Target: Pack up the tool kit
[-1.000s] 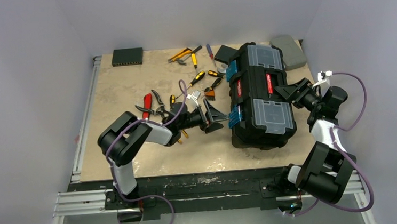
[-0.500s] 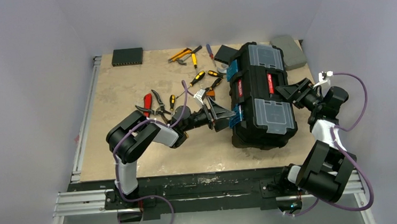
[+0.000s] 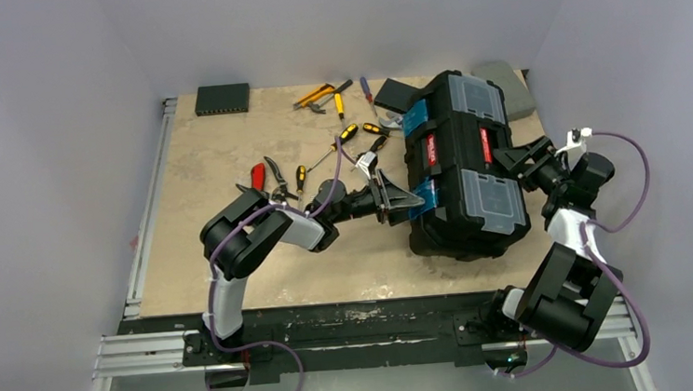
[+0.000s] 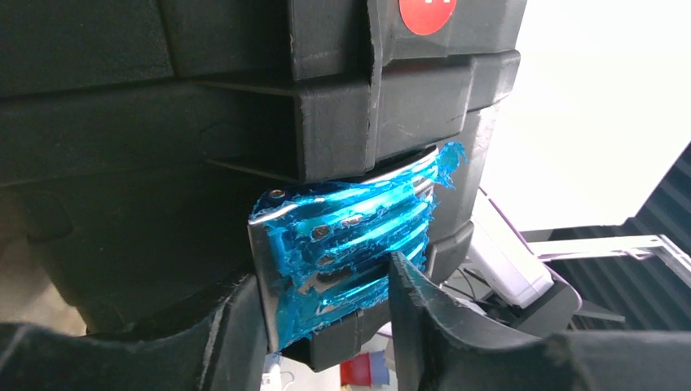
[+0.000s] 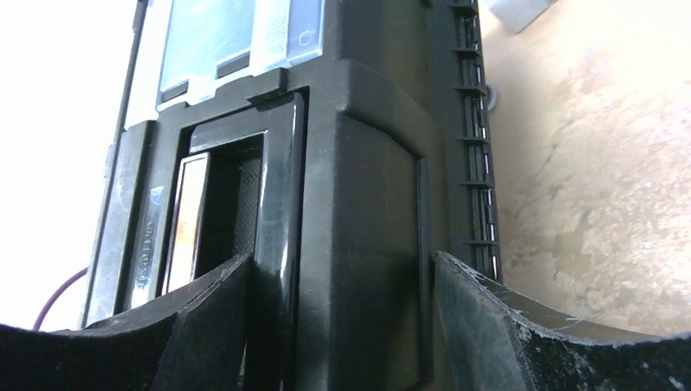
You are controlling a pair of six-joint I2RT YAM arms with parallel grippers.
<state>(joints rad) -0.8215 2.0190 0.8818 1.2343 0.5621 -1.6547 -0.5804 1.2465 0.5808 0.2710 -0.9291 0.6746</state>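
Across the toolbox (image 3: 462,172), right pincer (image 5: 342,267) clamps it; left pincer (image 4: 322,273) brackets latch (image 4: 350,232), grip unclear.

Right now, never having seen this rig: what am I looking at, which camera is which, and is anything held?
Two robot arms are bolted at the near edge of a table. The wide picture looks down from above and behind them; the other two come from a camera on each wrist. A big black toolbox stands on the right. Loose yellow-black screwdrivers and red-handled pliers lie to its left, and a flat black box and a grey case sit at the back. The left pincer straddles a blue latch on the toolbox. The right pincer is spread against the opposite side. Whether either actually grips, I cannot tell.
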